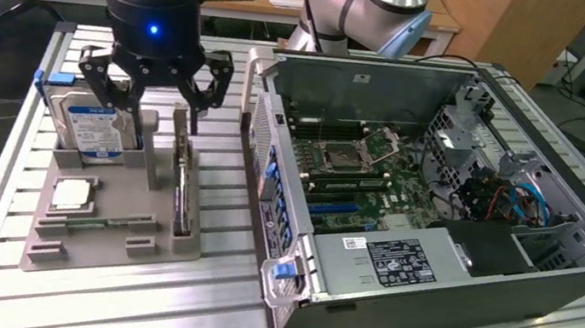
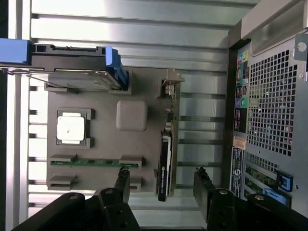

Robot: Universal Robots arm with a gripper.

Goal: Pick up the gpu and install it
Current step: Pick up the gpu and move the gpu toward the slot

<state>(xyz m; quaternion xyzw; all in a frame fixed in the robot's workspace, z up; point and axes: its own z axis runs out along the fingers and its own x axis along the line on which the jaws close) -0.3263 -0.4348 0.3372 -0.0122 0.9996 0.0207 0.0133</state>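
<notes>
Grey tray (image 1: 107, 220) on a slatted metal counter (image 1: 135, 305). From the exterior view's left, it carries a hard drive (image 1: 98, 124) standing upright, a CPU (image 1: 74, 195) lying flat, then the gpu (image 1: 184, 192) standing on edge along the side nearest the case. The gripper (image 1: 157, 106) hangs above the gpu, jaws spread wide and empty. An open computer case (image 1: 457, 299) stands just beside the tray, on the exterior view's right.

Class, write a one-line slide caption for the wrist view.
Open tool poised above the gpu standing on edge in the grey holder, beside the computer case.
</notes>
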